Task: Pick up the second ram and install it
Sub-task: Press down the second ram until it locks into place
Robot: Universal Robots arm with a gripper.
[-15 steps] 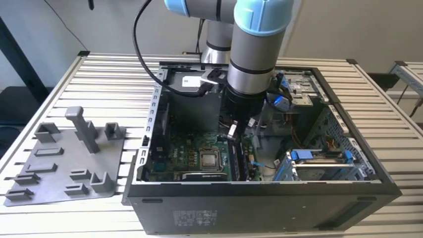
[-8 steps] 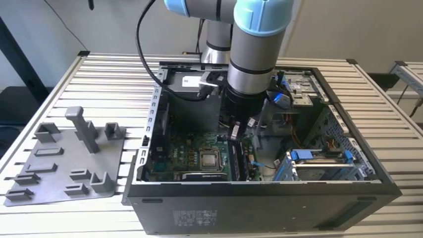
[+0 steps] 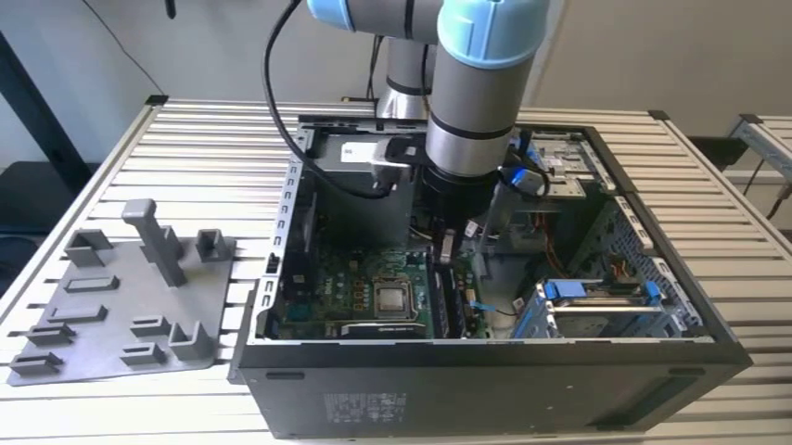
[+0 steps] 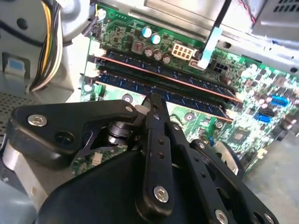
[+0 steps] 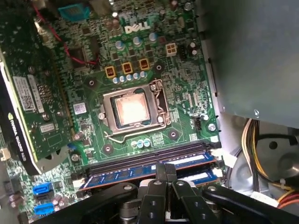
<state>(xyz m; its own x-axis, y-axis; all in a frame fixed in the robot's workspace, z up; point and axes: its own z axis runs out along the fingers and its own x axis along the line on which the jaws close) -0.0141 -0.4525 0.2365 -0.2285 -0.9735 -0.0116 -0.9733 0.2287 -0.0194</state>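
The second ram (image 4: pixel 196 101), a long dark blue-green stick, stands on edge in a motherboard slot inside the open computer case (image 3: pixel 495 348). It shows as a blue strip (image 5: pixel 117 176) in the first wrist view. My gripper (image 4: pixel 153 99) is shut, fingertips together, right at the top edge of this stick near its middle; the fingers do not clamp its sides. In the exterior view the gripper (image 3: pixel 446 248) reaches down into the case over the slots. Another stick (image 4: pixel 163 72) sits parallel in the slot just beyond.
The processor socket (image 5: pixel 131 108) lies beside the slots, with a graphics card (image 5: pixel 28 107) farther off. Yellow and black cables (image 5: pixel 261 158) hang near the slot end. A grey fixture plate (image 3: pixel 124 306) with upright posts rests on the slatted table at the exterior view's left.
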